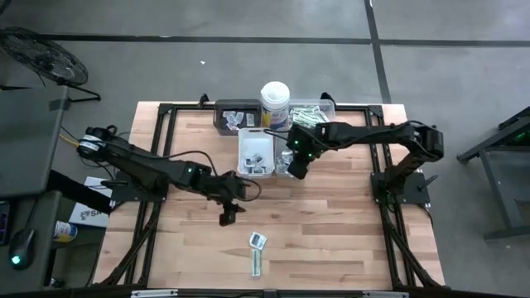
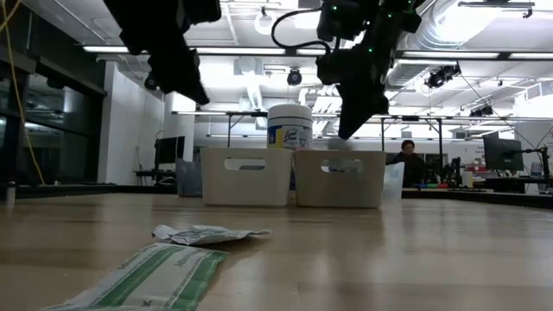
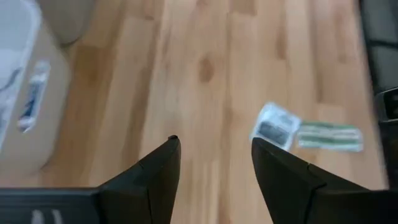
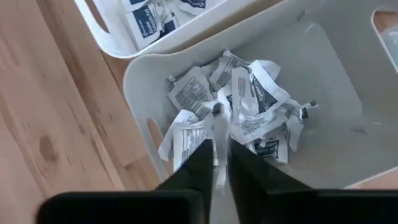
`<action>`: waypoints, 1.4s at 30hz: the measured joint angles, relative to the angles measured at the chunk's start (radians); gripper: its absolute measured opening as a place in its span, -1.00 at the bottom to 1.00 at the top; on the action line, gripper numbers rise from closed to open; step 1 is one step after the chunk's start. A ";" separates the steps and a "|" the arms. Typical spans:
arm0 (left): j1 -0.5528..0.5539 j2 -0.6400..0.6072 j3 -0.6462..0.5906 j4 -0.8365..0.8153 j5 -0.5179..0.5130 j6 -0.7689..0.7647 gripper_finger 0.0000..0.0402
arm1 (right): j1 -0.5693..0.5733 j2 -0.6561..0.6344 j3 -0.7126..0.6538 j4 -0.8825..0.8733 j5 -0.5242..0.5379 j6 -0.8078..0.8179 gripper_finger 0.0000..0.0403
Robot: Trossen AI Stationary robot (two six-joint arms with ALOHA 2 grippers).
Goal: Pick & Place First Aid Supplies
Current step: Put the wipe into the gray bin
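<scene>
Right gripper (image 4: pixel 216 163) over grey tray (image 4: pixel 323 74), pinching white sachet (image 4: pixel 217 134). Left gripper (image 3: pixel 214 158) open; sachet (image 3: pixel 274 127) at 2 o'clock.

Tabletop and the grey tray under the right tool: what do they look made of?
Tabletop: wood, apparently butcher-block; joined pale planks with visible grain, matte finish. Grey tray: probably moulded plastic; smooth, rounded corners, a cut-out handle slot, slight sheen. The packets in it look like crinkled paper or foil.
</scene>
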 joint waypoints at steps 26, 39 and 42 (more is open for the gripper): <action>-0.208 0.189 -0.016 0.220 -0.007 1.050 -0.03 | 0.129 -0.316 0.002 -0.046 -0.078 0.080 0.23; -0.207 0.358 0.044 0.274 0.024 1.274 -0.03 | 0.278 -0.379 0.001 -0.113 0.041 0.192 0.23; -0.207 0.398 0.057 0.289 0.023 1.310 -0.03 | 0.296 -0.382 0.002 -0.121 0.060 0.205 0.23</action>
